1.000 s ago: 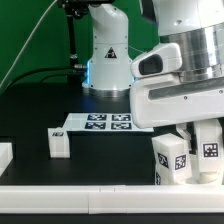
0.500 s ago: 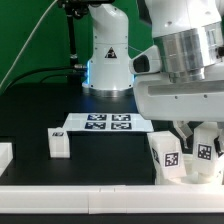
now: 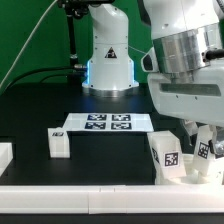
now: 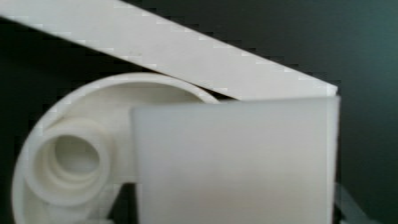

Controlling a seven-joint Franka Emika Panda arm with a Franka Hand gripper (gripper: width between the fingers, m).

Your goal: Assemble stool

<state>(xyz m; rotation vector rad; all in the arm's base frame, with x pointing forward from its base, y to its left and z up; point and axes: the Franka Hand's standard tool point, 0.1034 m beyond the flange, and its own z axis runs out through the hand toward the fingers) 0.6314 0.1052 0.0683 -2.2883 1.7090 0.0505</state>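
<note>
Hanging at four o'clock from the marker board [image 3: 108, 122], the tool [image 3: 203, 148] crowds a tilted leg [image 3: 170, 156]; whether its jaws grip, can't tell.

This is looking like a robotics lab: a white robot arm [image 3: 110, 55] is standing on a black table [image 3: 35, 112], a green backdrop [image 3: 22, 25] is hanging behind it with a thin cable [image 3: 29, 46] trailing across, the marker board [image 3: 110, 122] is lying flat showing black-and-white square tags, a white block [image 3: 168, 157] is wearing such tags too, and a plain white rail [image 3: 70, 196] is running along the near edge
</note>
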